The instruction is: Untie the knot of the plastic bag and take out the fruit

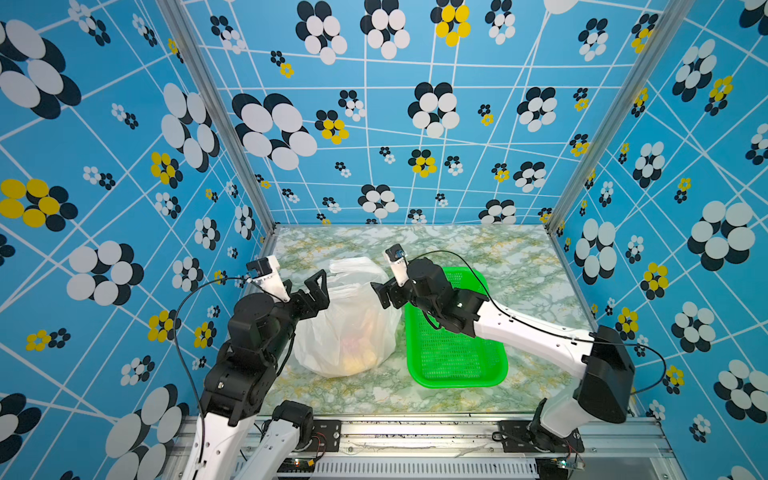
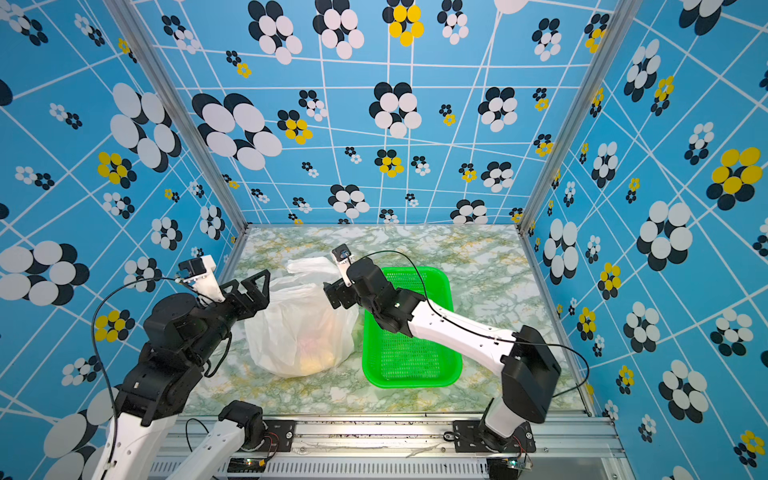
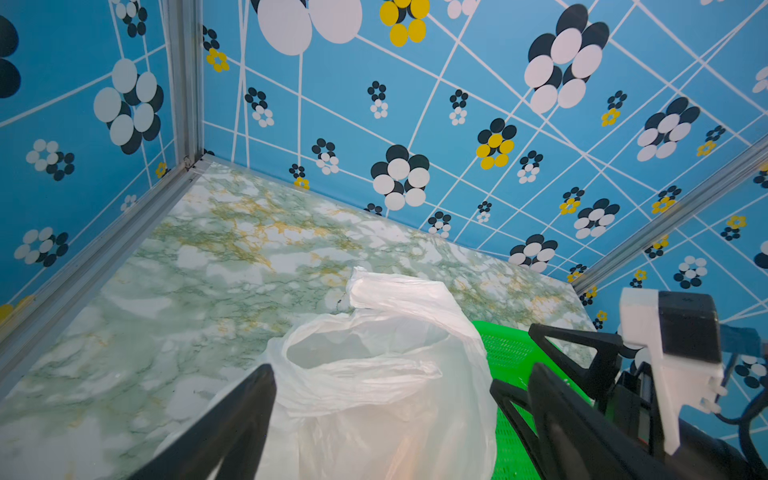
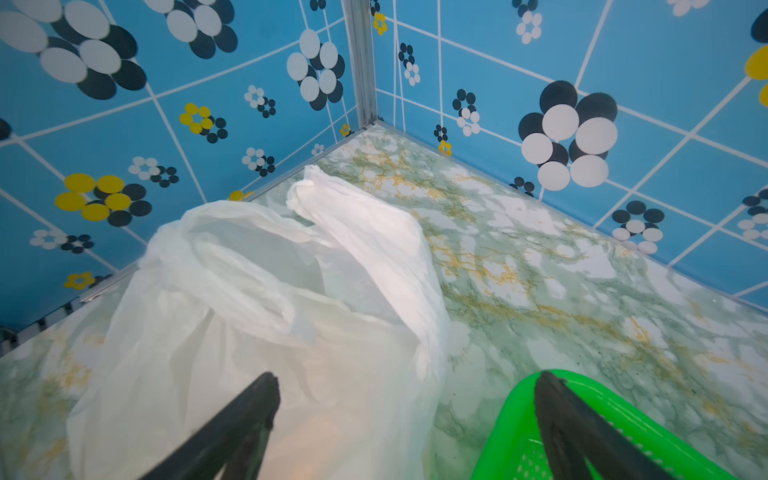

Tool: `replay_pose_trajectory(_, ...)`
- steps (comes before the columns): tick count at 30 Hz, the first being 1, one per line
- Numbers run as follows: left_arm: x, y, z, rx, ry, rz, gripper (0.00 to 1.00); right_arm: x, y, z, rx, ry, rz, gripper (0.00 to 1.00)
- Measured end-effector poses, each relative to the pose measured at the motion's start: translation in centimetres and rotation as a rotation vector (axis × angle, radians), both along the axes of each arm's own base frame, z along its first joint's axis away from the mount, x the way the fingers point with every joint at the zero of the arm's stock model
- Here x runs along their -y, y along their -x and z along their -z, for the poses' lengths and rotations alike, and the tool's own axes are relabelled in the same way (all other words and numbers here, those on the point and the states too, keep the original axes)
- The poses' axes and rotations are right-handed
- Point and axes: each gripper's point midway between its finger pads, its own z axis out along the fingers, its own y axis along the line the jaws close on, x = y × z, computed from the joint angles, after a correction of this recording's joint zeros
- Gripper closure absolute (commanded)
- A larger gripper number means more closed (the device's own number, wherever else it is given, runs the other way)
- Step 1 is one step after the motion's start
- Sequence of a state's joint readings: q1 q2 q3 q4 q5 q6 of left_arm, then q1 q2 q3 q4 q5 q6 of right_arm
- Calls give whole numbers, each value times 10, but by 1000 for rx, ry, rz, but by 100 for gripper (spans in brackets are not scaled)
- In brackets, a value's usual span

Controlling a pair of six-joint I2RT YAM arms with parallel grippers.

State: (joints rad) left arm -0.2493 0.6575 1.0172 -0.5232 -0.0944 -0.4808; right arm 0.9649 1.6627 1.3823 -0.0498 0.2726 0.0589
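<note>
- The marbled table [image 1: 519, 266] carries everything. The work sits in its middle, between the two arms.
- The plastic bag [image 1: 345, 328] stands slumped left of the centre of the table. Its right flank is just beside the green basket [image 1: 453, 357], which looks empty.
- The left gripper [image 1: 306, 286] hangs at the bag's upper left with its jaws spread wide and nothing between them.
- The right gripper [image 4: 407, 378] is spread wide too and holds nothing. It sits at the bag's upper right, beside the basket's far left corner.
- One handle loop [image 1: 353, 266] stands up at the far side. In the left wrist view the bag mouth [image 3: 365, 345] gapes open.
- The fruit [image 1: 357, 357] is low inside the bag, showing as yellow-orange and reddish blurs through the film.
- I see no tight bunch, so the knot looks undone. Folds hide the near rim, though, so I cannot be sure.
- The step in hand is judged to be widening the mouth:
  - Pinch one rim layer only with each gripper, on opposite sides.
  - Draw the two sides apart and slightly down so the film stays slack.
  - Pulling upward risks lifting the bag and tipping the fruit out.
</note>
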Motion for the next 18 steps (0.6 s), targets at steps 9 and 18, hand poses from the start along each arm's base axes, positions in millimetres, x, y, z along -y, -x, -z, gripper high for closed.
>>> replay_pose_trajectory(9, 20, -13, 73, -213, 175, 14, 3, -46, -43, 30, 18, 207, -9, 3)
replay_pose_trajectory(18, 28, -8, 105, -316, 466, -55, 0, -83, -68, 44, 18, 241, -29, 31)
